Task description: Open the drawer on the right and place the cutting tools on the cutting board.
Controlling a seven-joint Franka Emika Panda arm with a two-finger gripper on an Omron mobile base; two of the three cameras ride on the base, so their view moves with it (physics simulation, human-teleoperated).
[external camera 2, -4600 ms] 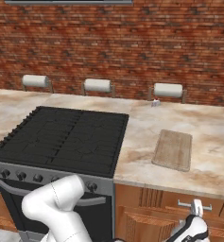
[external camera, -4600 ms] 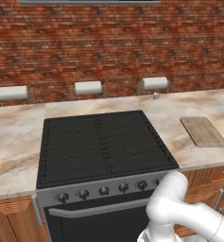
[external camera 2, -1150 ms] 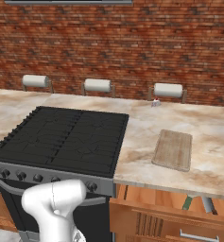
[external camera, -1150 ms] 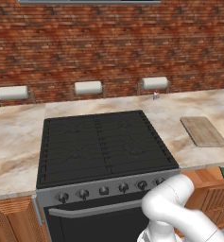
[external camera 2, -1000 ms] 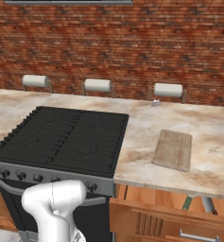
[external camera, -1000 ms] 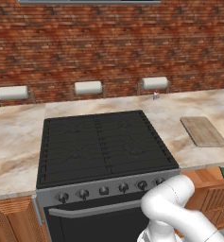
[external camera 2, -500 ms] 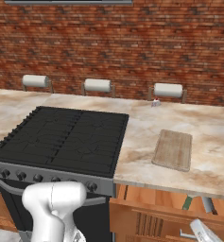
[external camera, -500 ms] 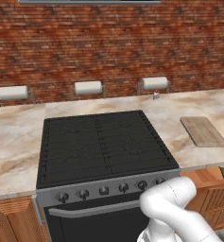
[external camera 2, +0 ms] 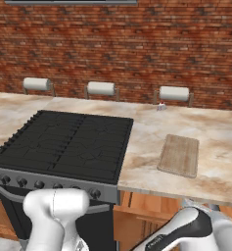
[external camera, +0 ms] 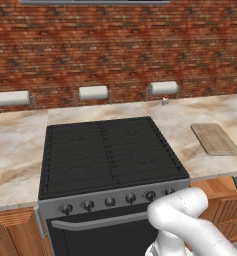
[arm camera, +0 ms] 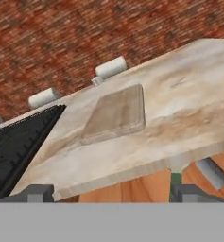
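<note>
The drawer (external camera 2: 137, 208) under the right counter stands pulled out, also seen at the drawer (external camera: 217, 189) edge beside the stove. In the hand view my gripper (arm camera: 112, 194) is open and empty, its fingertips (arm camera: 38, 193) spread wide just below the counter's front edge, over the drawer (arm camera: 137, 189). Two cutting tools lie inside: a green-handled one (arm camera: 176, 178) and a grey one (arm camera: 210, 171); the green part (external camera: 236, 182) also shows from the left. The cutting board (arm camera: 116, 113) lies flat and bare on the counter above, right of the stove (external camera 2: 179, 154) (external camera: 215, 139).
A black stove (external camera: 107, 152) takes up the counter's middle, with the oven door and its bar handle (external camera: 97, 222) below. Three paper towel rolls (external camera: 93, 92) line the brick wall, and a small shaker (external camera: 164, 101) stands near the right one. My arm (external camera 2: 196, 230) crosses in front of the drawer.
Since the oldest frames the drawer has come out. Over the last second my hand has risen in front of it at the lower right of the right base view, staying open.
</note>
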